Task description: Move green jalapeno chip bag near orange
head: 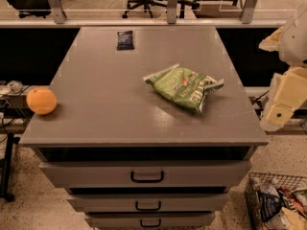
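Basket (274,202): floor, near right, holding packets.
Cabinet (144,128): 3 drawers.
Orange (41,100): top's near-left edge.
Chip bag (184,87): right of centre, well apart from orange.
Gripper (277,113): off right edge, touching nothing; spread wide open.
Packet (125,40): far side.

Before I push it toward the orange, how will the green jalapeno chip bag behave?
Probably floppy: the green jalapeno chip bag looks crumpled, so it may buckle instead of sliding whole. Likely light: it lies slack on the cabinet top. The orange sits at the left edge and could roll if bumped. The end effector hangs off the right edge.
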You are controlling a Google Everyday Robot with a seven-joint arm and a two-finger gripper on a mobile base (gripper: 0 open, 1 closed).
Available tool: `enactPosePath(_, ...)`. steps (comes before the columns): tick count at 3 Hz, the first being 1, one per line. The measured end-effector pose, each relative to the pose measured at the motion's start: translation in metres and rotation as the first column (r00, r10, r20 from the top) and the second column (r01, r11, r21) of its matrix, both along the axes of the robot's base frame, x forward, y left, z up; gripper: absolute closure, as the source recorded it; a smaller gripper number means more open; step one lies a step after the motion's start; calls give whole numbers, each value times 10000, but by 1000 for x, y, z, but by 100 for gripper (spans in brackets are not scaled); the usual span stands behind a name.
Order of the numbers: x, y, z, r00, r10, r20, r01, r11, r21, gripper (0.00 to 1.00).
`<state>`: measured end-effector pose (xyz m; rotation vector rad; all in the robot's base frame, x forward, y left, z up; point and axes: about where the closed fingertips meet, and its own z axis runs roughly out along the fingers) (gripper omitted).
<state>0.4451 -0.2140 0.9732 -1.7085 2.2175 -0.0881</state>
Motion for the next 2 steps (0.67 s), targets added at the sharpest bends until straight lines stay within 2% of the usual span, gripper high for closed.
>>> enactPosePath(1, 30, 24, -23, 9996, 222, 194, -232, 9983, 532, 0)
enactPosePath(2, 63, 56, -47, 9990, 376, 258, -409, 9892, 1409, 0)
